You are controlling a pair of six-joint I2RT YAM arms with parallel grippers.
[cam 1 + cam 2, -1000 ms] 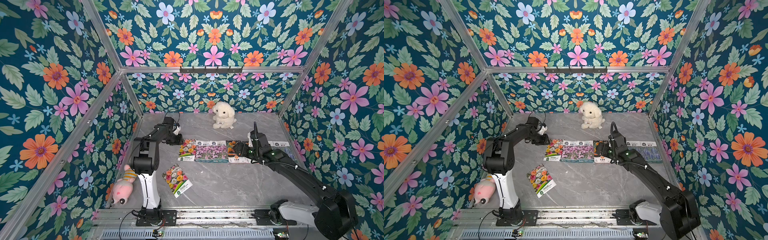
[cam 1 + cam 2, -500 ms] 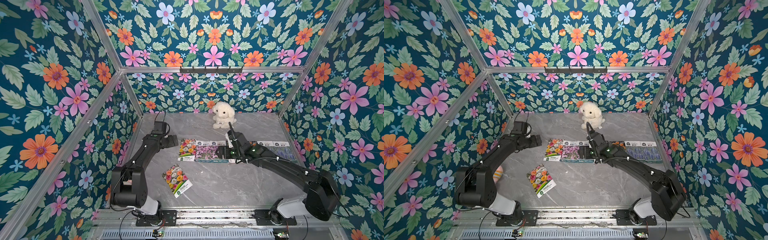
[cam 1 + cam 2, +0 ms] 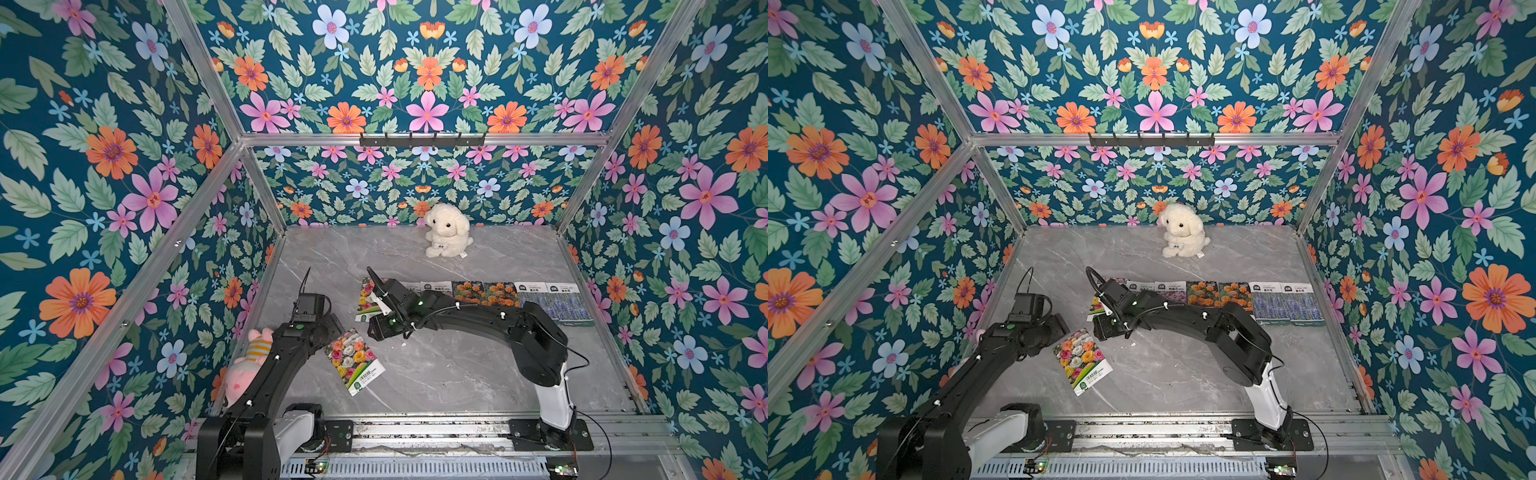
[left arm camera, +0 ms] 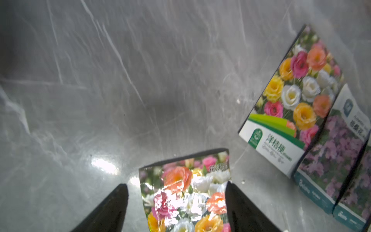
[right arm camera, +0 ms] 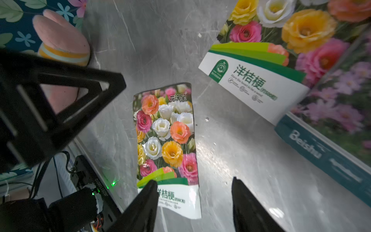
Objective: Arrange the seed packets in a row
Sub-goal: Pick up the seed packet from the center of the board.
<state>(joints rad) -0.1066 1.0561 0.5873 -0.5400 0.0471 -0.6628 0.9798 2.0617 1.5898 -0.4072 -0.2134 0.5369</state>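
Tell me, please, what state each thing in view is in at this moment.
Loose multicolour packet, lying flat on the table, askew, apart from the row.
Row of packets, flat, side by side.
Left gripper, open, fingers either side of the loose packet.
Right gripper, open, holding nothing, hovering near the loose packet.
White plush dog, sitting upright.
Pink plush toy, lying down, partly hidden.

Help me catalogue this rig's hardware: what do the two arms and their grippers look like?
Both the left arm and right arm are matte black jointed links above white base segments, with thin black cables; green lights dot the right wrist. The left gripper and right gripper have black, pointed fingers.
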